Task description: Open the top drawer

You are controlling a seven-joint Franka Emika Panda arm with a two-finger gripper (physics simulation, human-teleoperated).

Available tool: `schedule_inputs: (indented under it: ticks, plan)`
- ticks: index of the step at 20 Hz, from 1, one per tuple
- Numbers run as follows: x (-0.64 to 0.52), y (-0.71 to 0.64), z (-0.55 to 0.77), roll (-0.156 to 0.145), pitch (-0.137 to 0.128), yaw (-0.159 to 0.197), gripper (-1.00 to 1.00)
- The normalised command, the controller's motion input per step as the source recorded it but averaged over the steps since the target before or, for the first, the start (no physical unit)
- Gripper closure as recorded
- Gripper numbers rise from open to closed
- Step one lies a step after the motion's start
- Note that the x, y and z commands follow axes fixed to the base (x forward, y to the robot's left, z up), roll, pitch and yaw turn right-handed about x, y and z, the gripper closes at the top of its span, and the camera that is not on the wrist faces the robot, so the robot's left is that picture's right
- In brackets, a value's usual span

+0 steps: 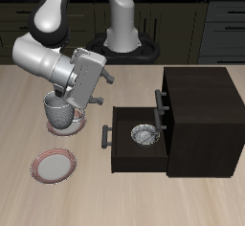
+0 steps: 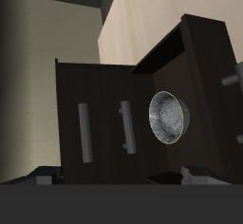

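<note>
The small dark brown cabinet (image 1: 203, 115) stands on the table. Its top drawer sits flush with the cabinet front, and its grey bar handle (image 1: 161, 103) sticks out at the cabinet's upper front edge. The bottom drawer is pulled out and holds a metallic bowl (image 1: 144, 134). That bowl also shows in the wrist view (image 2: 169, 114). My gripper (image 1: 101, 88) hangs open and empty above the table, beside the pulled-out drawer and well short of the top handle. In the wrist view my gripper (image 2: 119, 178) holds nothing, and its fingertips (image 2: 43, 177) stand wide apart.
A grey mug (image 1: 61, 115) stands right under my arm. A pink-rimmed plate (image 1: 55, 166) lies nearer the table's front edge. The pulled-out bottom drawer's grey handle (image 1: 105, 134) juts toward the mug.
</note>
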Motion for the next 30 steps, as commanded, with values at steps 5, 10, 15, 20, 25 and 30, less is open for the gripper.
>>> schedule_inputs:
  ticks: [5,10,15,20,25,30]
  plan:
    - [0.05,0.28,-0.01,0.015,0.02,0.003,-1.0]
    - [0.02,0.32,-0.01,0.035,0.004,-0.002,-1.0]
    - [0.02,0.33,-0.02,0.02,0.031,0.013,-1.0]
    - [0.01,0.27,0.06,0.025,0.008,0.0,-1.0]
    - [-0.03,0.37,0.09,0.047,0.016,0.022,-1.0]
    - [0.0,0.25,0.07,0.015,0.012,0.003,-1.0]
